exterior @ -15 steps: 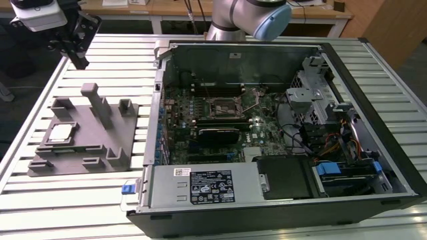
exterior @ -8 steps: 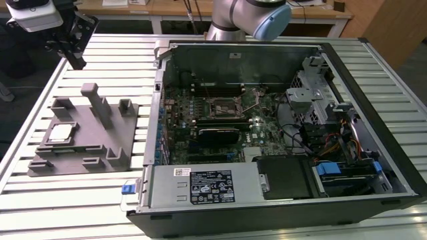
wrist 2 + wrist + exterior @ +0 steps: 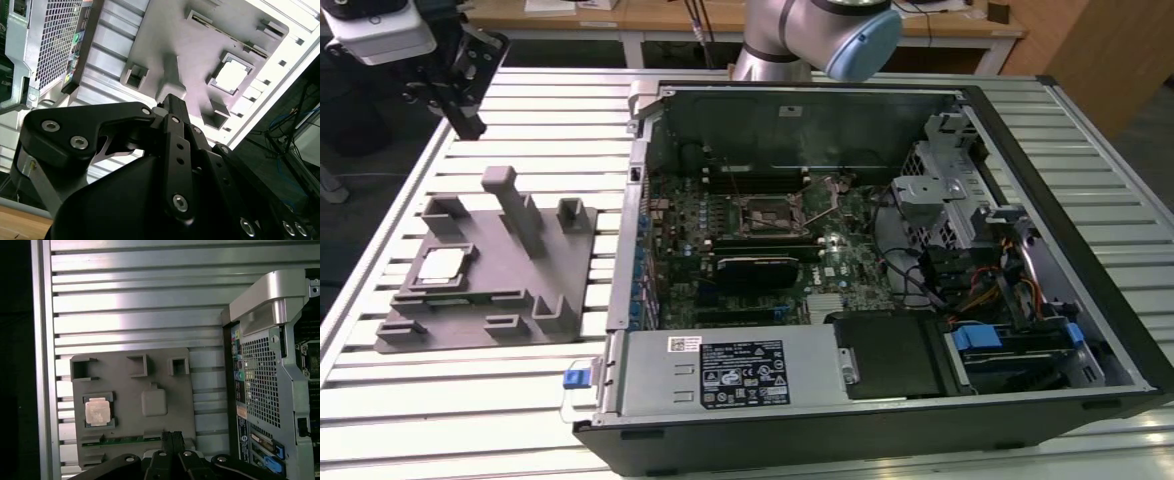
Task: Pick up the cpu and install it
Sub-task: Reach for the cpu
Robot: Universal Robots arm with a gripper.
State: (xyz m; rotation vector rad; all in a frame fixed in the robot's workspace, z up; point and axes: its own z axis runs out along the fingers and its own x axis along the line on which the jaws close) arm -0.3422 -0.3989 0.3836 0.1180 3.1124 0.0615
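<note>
- Hovering over the slatted table near one edge of the grey fixture, the gripper is carrying nothing. In the first wrist view its jaws are showing drawn together.
- The cpu is sitting flat, silver top up, in a square recess of the fixture. The recess walls are likely keeping it squared and in a known spot for a grab from above.
- Gripper and cpu are standing apart, with no contact; the pick-up is not yet begun.
- The fixture is lying just beside the open computer case, on the exterior view's left, probably to keep the carry short.
- The case is lying on its side with the panel off, so the motherboard socket is facing upward for a vertical approach.
</note>
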